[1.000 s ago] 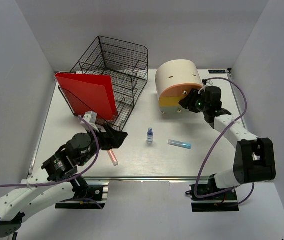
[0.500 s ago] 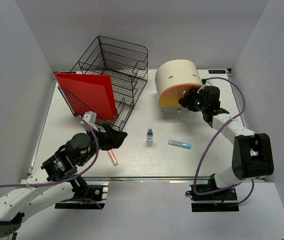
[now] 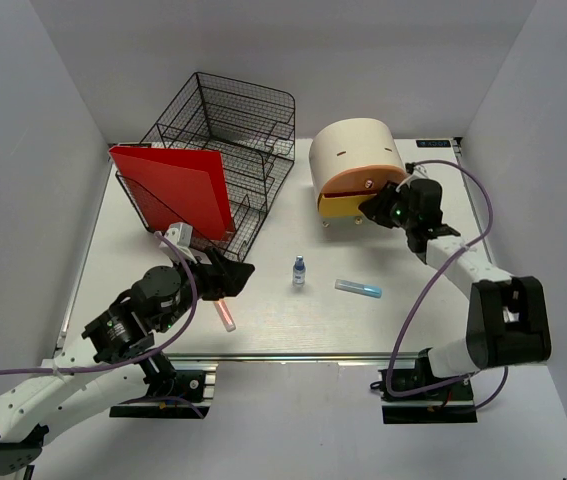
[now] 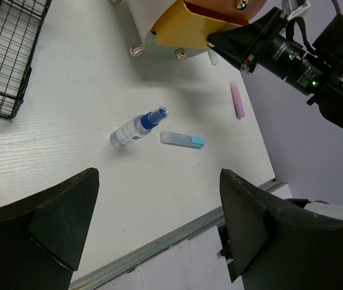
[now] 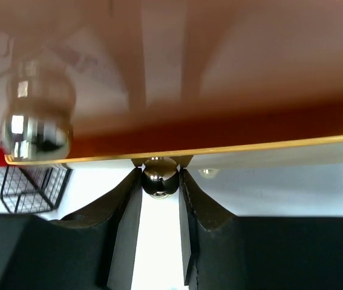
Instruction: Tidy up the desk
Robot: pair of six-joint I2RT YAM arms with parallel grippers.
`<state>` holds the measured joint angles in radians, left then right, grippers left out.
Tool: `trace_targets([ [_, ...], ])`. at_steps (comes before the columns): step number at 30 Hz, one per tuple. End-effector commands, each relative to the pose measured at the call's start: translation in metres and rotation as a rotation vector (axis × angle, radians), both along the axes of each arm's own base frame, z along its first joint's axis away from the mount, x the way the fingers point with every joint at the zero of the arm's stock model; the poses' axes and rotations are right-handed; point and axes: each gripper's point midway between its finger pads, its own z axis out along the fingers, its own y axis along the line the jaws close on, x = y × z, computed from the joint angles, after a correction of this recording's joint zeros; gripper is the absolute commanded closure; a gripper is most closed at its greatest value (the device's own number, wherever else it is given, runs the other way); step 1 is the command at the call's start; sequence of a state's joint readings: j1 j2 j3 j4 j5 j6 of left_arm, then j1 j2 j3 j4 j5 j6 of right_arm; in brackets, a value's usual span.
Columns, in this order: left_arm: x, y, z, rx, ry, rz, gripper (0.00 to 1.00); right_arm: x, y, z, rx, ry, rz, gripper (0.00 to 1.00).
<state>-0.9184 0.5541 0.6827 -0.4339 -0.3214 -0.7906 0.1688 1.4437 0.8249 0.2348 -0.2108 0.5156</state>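
- The large flat matte white desk is one only. It fills the middle of the top view, with its silver rail along the near edge, just in front of the two arm bases.
- At the back left of it stands one black wire mesh tray. One red flat folder leans upright against its front left part.
- At the back right stands one round beige drawer unit. Its yellow-orange drawer stands a little out of the body.
- Five loose things rest on the desk:
  - one small clear bottle with a blue cap, standing in the middle;
  - one clear tube with a light blue end just to the right of it;
  - one pink pen at the front left;
  - one short pink stick near the drawer unit;
  - one pale green stick by the drawer unit.
- The right gripper pinches a small silver ball knob at the drawer's lower edge, one black finger on each side.
- The left gripper hovers over the front left of the desk with its jaws spread wide. Between them only the desk surface shows.
- Hard to see:
  - the short pink stick appears in the left wrist view only;
  - the far end of the pink pen goes under the left gripper;
  - a second silver knob is blurred in the right wrist view;
  - the folder covers part of the tray.
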Motion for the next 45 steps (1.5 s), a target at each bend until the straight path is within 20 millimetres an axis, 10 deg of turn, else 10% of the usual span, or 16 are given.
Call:
trace_targets([
  [1,-0.002,-0.002,0.003,-0.016,-0.004,-0.012,0.10,-0.011,-0.006,0.022,0.008,-0.071,-0.001,0.84],
  [19,0.010,-0.036,-0.015,0.102,0.046,-0.099,0.07,-0.059,-0.012,0.006,-0.018,-0.024,0.019,0.82],
  [28,0.026,-0.069,-0.041,0.221,0.075,-0.177,0.02,-0.062,-0.007,0.012,-0.036,-0.049,0.087,0.11],
  [45,0.059,-0.114,-0.085,0.611,0.151,-0.055,0.02,-0.129,-0.008,0.045,-0.255,-0.130,0.399,0.53],
])
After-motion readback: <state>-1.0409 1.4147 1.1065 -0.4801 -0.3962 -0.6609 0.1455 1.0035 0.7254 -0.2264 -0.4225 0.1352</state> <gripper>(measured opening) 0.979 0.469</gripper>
